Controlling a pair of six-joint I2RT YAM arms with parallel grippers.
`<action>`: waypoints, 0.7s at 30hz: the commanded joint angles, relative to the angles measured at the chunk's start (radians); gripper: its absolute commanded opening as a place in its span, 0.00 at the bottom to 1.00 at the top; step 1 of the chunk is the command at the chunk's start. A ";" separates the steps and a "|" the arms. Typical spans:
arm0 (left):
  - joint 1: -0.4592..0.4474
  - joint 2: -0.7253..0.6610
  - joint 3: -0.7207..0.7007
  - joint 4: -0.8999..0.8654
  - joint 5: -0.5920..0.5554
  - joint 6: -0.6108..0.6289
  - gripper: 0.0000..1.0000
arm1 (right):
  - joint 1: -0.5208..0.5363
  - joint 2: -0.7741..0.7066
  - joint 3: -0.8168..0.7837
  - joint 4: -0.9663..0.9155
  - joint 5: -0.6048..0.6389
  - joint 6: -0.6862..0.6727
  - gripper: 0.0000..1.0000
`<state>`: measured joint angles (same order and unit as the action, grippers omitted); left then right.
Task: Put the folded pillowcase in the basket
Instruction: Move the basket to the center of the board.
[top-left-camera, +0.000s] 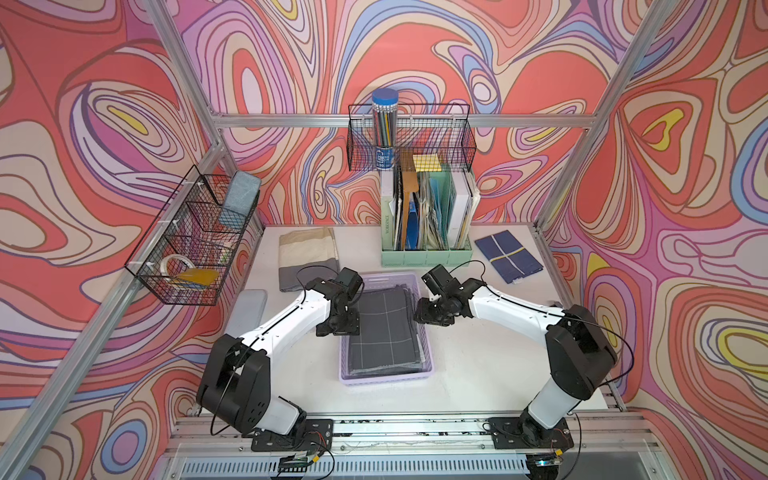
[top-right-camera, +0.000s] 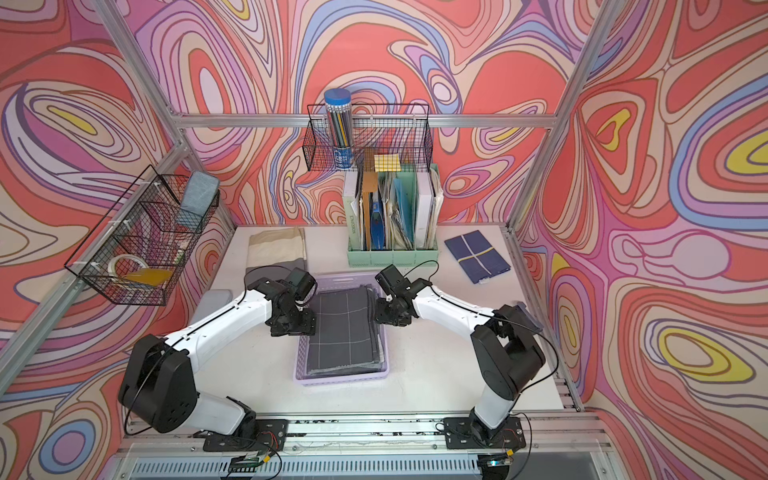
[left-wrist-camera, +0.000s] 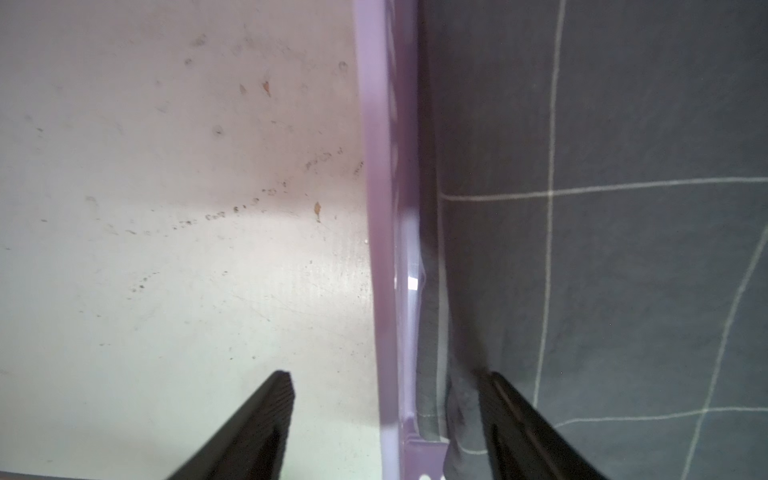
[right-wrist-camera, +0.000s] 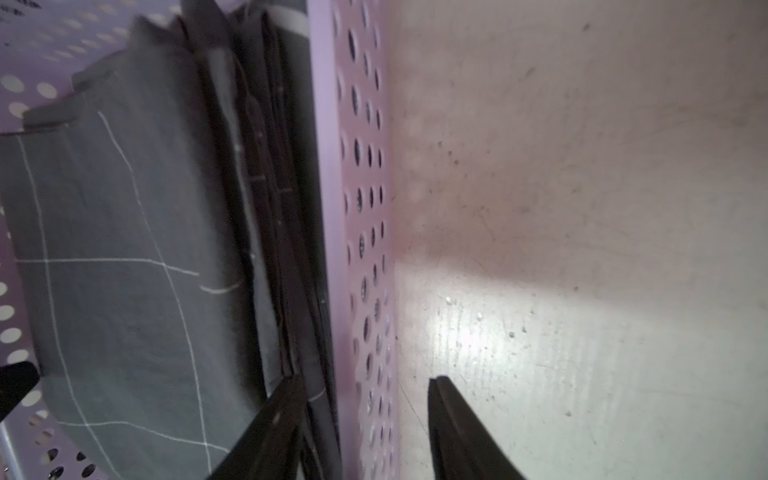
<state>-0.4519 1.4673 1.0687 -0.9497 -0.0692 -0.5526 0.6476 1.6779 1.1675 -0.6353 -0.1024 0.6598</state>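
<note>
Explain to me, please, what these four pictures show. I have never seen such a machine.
These are two robot arms fixed at the front edge of a table. Two pictures look down from above, from almost the same place. The other two come from cameras on the arms' wrists. A folded pillowcase, dark grey with thin pale lines, lies inside the lilac basket. The left tool and the right tool are both open. Each stands astride a side wall of the basket and holds nothing. Further back lie a beige folded cloth, a navy cloth and a green file holder.
</note>
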 joint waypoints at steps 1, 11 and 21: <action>-0.001 -0.073 0.061 -0.076 -0.080 0.005 0.98 | -0.008 -0.106 0.047 -0.081 0.144 -0.020 0.55; -0.044 -0.269 0.152 0.015 0.119 -0.005 0.82 | -0.553 -0.114 0.063 -0.041 0.233 -0.123 0.44; -0.212 -0.218 0.098 0.326 0.363 -0.008 0.80 | -0.732 0.368 0.467 -0.028 0.207 -0.147 0.50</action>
<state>-0.6327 1.2156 1.1957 -0.7616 0.1886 -0.5648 -0.0578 1.9186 1.5013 -0.6537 0.0967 0.5407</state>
